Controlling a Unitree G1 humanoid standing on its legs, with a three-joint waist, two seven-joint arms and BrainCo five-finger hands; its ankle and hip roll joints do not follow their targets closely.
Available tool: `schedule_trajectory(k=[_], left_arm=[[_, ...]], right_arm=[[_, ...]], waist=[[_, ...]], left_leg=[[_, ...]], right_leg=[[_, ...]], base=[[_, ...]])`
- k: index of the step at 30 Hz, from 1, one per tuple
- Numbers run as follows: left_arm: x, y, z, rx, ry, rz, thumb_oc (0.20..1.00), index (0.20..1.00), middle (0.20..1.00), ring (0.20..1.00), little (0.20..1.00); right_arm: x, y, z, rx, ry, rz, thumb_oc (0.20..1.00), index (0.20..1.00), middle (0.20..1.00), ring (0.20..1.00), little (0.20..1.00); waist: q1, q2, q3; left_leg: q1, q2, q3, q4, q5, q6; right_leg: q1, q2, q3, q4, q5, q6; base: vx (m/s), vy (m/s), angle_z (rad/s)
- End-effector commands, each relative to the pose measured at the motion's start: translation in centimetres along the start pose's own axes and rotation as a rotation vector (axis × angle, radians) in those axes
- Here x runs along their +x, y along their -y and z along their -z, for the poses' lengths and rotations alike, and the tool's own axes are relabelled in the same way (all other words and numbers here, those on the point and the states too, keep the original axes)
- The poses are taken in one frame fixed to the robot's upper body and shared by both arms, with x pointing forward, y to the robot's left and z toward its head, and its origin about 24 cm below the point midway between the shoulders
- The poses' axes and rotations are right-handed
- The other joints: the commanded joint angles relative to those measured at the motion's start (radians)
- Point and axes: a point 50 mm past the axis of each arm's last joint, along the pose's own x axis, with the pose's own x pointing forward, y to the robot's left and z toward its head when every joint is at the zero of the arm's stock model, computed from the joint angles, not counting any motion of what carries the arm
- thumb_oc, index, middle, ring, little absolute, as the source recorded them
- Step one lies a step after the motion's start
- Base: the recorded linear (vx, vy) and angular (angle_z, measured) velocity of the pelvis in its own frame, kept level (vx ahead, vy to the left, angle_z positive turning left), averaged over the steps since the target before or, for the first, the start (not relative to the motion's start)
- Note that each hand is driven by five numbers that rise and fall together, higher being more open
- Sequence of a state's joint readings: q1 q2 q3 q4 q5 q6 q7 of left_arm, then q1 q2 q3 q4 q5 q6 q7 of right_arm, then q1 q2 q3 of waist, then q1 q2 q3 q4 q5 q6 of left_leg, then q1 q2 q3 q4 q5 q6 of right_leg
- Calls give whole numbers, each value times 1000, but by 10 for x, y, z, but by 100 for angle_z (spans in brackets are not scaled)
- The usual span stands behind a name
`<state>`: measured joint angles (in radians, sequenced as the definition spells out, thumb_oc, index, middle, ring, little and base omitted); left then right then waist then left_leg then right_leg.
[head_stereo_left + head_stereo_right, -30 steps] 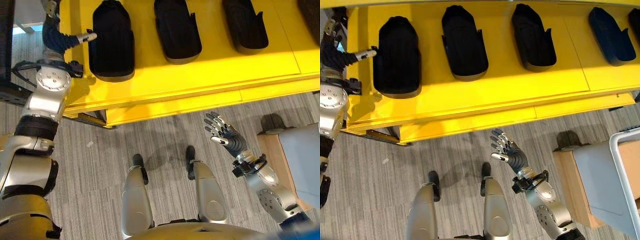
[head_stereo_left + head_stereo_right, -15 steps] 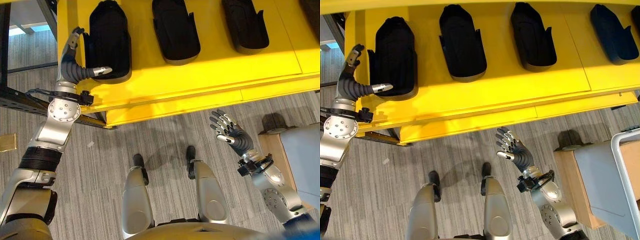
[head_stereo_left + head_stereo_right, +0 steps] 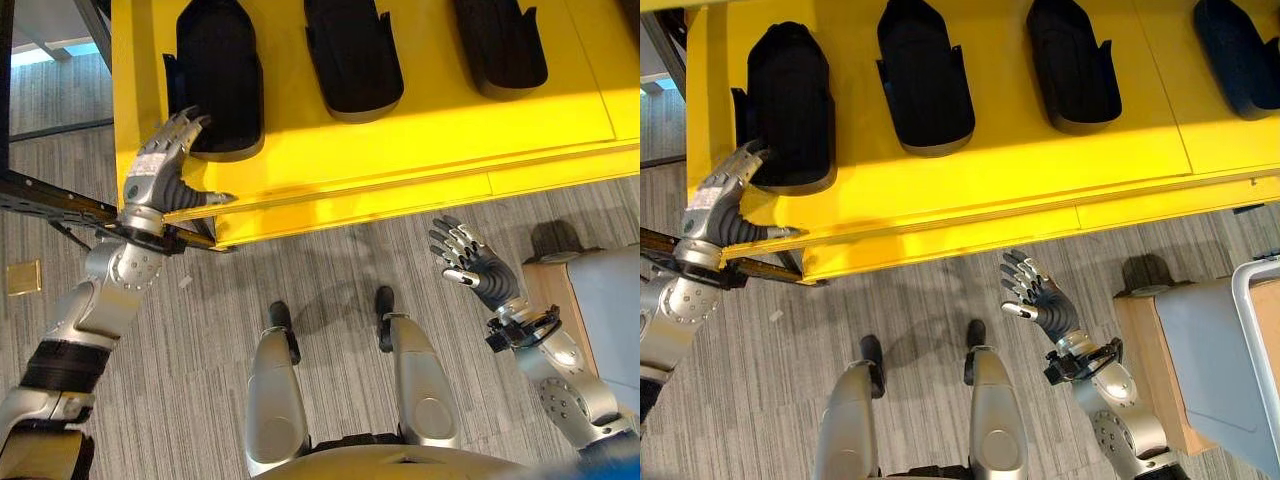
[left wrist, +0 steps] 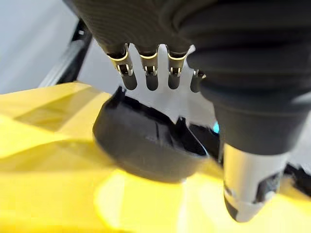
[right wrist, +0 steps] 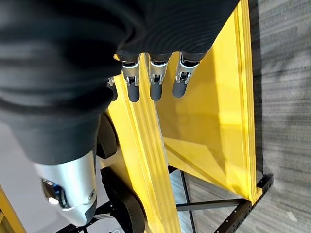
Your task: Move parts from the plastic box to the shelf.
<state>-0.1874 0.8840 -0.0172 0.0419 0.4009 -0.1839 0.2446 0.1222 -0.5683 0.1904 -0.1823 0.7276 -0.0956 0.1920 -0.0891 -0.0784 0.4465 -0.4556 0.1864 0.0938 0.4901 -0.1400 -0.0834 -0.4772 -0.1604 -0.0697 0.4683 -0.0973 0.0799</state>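
Several black moulded parts lie in a row on the yellow shelf [image 3: 400, 150]; the leftmost part [image 3: 218, 75] is nearest my left hand [image 3: 160, 178]. That hand is open with fingers spread, hovering at the shelf's front left corner just short of the part, and it holds nothing. In the left wrist view the same part [image 4: 146, 145] lies past the straight fingers [image 4: 146, 73]. My right hand [image 3: 475, 270] is open and empty, palm raised over the floor below the shelf edge. The grey plastic box [image 3: 1225, 340] stands at the far right.
The box rests on a wooden stand [image 3: 1138, 335] at my right. A black metal frame [image 3: 50, 195] runs under the shelf's left end. Other parts [image 3: 925, 75] [image 3: 1072, 65] [image 3: 1238, 55] fill the shelf further right. Grey carpet lies between shelf and box.
My left hand has come down to the shelf's front edge, fingers spread. The right hand has drifted slightly right, staying open.
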Motion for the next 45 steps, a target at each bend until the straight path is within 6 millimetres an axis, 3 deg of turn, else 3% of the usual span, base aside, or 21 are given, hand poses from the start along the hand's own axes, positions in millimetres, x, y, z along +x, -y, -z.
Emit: schedule_trajectory(k=[1, 19, 30, 45], left_arm=[[-2, -11, -7, 44, 69, -18, 1000, 1000, 1000, 1000, 1000], [-9, 42, -7, -43, 1, 159, 1000, 1000, 1000, 1000, 1000], [-8, 63, -2, -72, -60, 216, 1000, 1000, 1000, 1000, 1000], [2, 73, 15, -58, -182, 202, 1000, 1000, 1000, 1000, 1000]], right_arm=[[-6, -4, -25, -46, 118, -29, 1000, 1000, 1000, 1000, 1000], [-6, -5, -27, -46, 133, 0, 1000, 1000, 1000, 1000, 1000], [-7, -5, -27, -35, 135, 8, 1000, 1000, 1000, 1000, 1000], [-9, -5, -23, -22, 115, 11, 1000, 1000, 1000, 1000, 1000]], waist=[[14, -3, -59], [10, -4, -44], [2, -5, -40], [-8, -8, -42]], left_leg=[[7, 3, -15, 12, -12, 8], [1, 0, -13, 21, -11, 12], [-4, 2, -14, 26, -9, 10], [-14, 5, -12, 37, -10, 9]], right_leg=[[51, -29, -2, -60, 11, 37], [40, -31, -1, -37, 5, 33], [34, -31, -2, -26, 0, 32], [23, -29, 4, -11, -4, 30]], base=[[-2, -2, 5], [-1, -1, 1], [0, 0, 0], [0, 0, 0]])
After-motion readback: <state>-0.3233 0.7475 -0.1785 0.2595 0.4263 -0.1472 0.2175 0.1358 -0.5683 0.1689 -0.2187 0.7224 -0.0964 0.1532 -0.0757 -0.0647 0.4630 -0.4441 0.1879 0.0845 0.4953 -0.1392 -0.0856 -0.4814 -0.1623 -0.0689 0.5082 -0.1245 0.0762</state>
